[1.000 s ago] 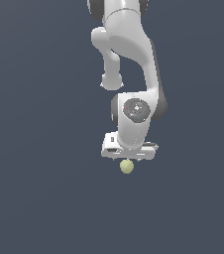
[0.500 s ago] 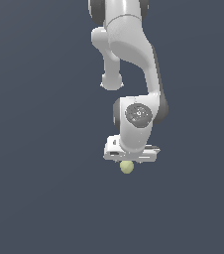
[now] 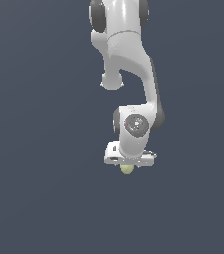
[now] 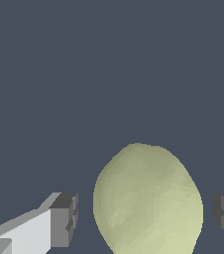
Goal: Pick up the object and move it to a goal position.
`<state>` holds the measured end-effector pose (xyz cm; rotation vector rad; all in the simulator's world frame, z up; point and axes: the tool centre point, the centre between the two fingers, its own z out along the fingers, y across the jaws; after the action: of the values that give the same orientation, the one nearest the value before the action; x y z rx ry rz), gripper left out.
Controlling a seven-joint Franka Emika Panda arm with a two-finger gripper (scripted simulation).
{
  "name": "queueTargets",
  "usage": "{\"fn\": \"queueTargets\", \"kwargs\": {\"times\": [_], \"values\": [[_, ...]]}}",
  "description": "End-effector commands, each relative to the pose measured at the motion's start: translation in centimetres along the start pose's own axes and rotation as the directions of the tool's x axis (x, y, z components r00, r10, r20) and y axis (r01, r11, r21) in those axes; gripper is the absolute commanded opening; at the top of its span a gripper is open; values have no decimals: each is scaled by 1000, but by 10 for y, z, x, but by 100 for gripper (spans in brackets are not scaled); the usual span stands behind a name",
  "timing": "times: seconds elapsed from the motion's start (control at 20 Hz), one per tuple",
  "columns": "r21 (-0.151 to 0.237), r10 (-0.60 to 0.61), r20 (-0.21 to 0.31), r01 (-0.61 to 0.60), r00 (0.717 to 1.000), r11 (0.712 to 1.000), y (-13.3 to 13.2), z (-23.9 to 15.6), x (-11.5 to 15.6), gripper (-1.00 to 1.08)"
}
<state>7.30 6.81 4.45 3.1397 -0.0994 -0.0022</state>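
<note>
The object is a small pale yellow-green ball [image 3: 127, 169], resting just under my white gripper [image 3: 128, 165] in the exterior view. Only its lower part shows below the hand. In the wrist view the ball [image 4: 148, 198] fills the space between my two dark finger pads [image 4: 64, 221]. My gripper [image 4: 146, 218] is open around the ball. A gap shows between the ball and each pad, so neither pad touches it.
A plain dark grey surface [image 3: 39, 198] surrounds the ball on all sides. The white arm [image 3: 129, 59] rises straight above the gripper. No other objects show.
My gripper has come down over the ball, which now sits between the fingers. The ball has stayed in place.
</note>
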Motion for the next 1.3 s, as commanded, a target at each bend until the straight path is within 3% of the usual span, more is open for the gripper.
{"fn": "queueTargets", "kwargs": {"times": [0.0,0.2,0.25,0.85,1.25], "values": [[0,0,-1,0,1000,1000,0,7,1,100],[0,0,-1,0,1000,1000,0,8,2,100],[0,0,-1,0,1000,1000,0,8,2,-100],[0,0,-1,0,1000,1000,0,7,2,-100],[0,0,-1,0,1000,1000,6,-19,15,-100]]}}
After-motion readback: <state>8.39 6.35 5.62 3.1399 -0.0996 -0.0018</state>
